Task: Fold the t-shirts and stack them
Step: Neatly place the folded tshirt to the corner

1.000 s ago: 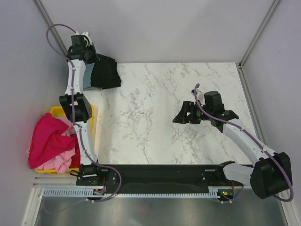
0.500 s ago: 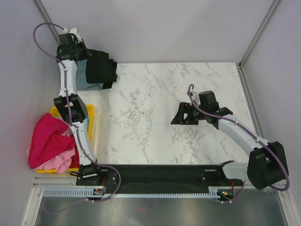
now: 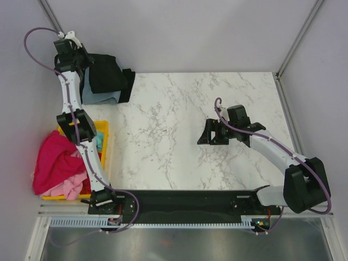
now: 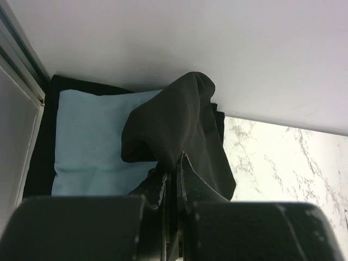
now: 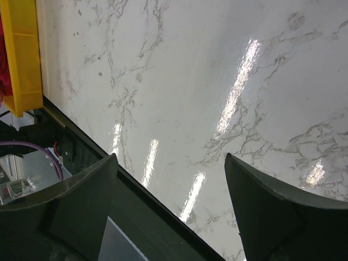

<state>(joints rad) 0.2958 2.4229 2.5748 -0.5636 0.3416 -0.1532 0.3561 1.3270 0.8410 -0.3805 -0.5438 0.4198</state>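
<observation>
Left wrist view: the left gripper [image 4: 175, 163] has its jaws pinched on a black t-shirt [image 4: 179, 119], draped over the grey-blue shirt [image 4: 89, 136] at the table's [image 3: 179, 109] eleven o'clock corner. Over the table centre the right gripper [image 3: 211, 132] hovers, jaws wide apart.

At eleven o'clock a grey-blue shirt [image 4: 92, 136] lies folded flat on a flat black shirt [image 4: 48, 109]. A bunched black shirt [image 4: 185, 125] hangs over their right part. At eight o'clock a crumpled magenta shirt [image 3: 54, 160] lies heaped on a pink shirt [image 3: 70, 187].

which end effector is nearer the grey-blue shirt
Left. The left end effector, shut on a black shirt, hangs right by the grey-blue shirt; the right end effector is open over the table centre.
</observation>
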